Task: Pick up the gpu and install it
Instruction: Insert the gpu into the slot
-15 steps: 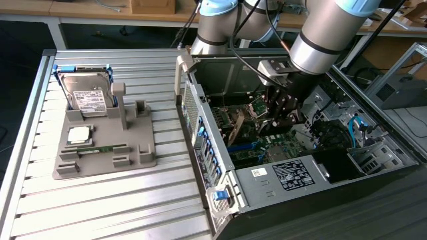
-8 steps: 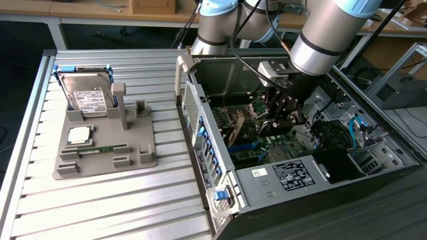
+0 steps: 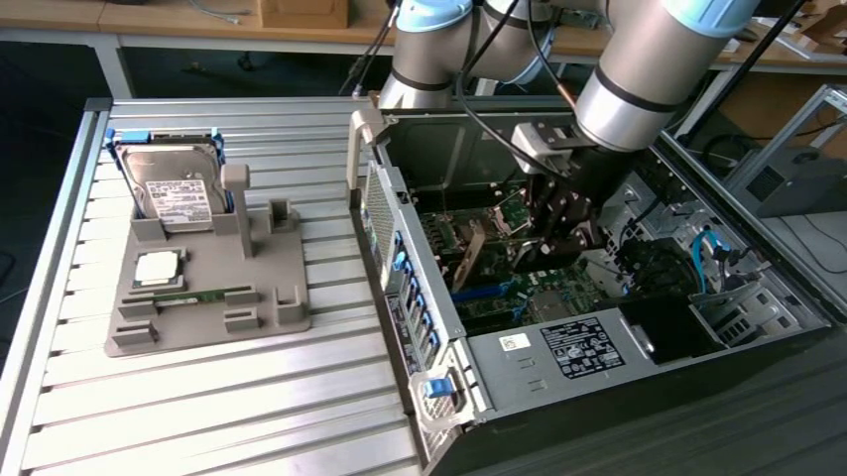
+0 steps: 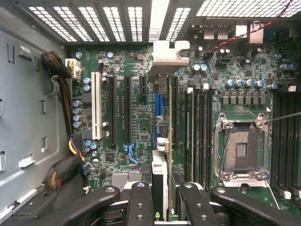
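Inside the open computer case (image 3: 437,397) on the slatted table (image 3: 198,397), walls close around, the gripper (image 4: 165,200) clamps the gpu (image 4: 170,136) edge-on above the motherboard (image 4: 136,117).

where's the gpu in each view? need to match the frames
Exterior view: gpu stands on edge inside the case, to the exterior view's left of the gripper.
Wrist view: gpu seen edge-on, running from the gripper toward the rear grille.
Shared landmark: rear grille.
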`<state>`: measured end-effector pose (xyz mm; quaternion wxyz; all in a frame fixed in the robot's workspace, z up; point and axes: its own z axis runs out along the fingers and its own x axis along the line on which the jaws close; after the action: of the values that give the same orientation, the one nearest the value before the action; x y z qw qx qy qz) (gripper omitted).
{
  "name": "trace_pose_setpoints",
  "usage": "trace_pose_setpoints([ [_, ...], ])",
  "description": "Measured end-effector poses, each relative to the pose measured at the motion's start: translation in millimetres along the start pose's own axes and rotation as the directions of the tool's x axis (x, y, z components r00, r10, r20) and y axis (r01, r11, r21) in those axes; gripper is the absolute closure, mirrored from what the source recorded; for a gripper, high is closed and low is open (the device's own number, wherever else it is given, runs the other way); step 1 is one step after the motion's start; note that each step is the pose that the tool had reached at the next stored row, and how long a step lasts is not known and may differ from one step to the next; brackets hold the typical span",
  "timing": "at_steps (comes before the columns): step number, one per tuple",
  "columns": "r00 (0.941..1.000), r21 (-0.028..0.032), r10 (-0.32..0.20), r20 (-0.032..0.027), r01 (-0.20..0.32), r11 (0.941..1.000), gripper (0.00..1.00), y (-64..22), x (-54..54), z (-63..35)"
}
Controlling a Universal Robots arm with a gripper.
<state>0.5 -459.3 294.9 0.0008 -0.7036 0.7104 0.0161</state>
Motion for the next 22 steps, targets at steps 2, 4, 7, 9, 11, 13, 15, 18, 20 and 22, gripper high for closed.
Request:
trace_pose_setpoints([
  [2,1.0000,0.0000,0.000,0.0001,0.000,1.0000,0.73,0.1,0.5,0.2],
  [4,1.0000,0.0000,0.000,0.0001,0.000,1.0000,0.73,0.2,0.8,0.4],
  [7,1.0000,0.0000,0.000,0.0000,0.000,1.0000,0.73,0.3,1.4,0.7],
  [9,1.0000,0.0000,0.000,0.0000,0.000,1.0000,0.73,0.4,1.8,0.9],
  [11,1.0000,0.0000,0.000,0.0000,0.000,1.0000,0.73,0.4,2.2,1.1],
  [13,1.0000,0.0000,0.000,0.0000,0.000,1.0000,0.73,0.6,2.8,1.4],
  [15,1.0000,0.0000,0.000,0.0000,0.000,1.0000,0.73,0.7,3.2,1.5],
  [18,1.0000,0.0001,0.000,0.0000,0.000,1.0000,0.73,0.7,3.9,1.8],
  [20,1.0000,-0.0001,0.000,0.0000,0.000,1.0000,0.73,0.8,4.4,2.0],
  [22,1.0000,0.0000,0.000,0.0000,0.000,1.0000,0.73,0.8,4.9,2.1],
])
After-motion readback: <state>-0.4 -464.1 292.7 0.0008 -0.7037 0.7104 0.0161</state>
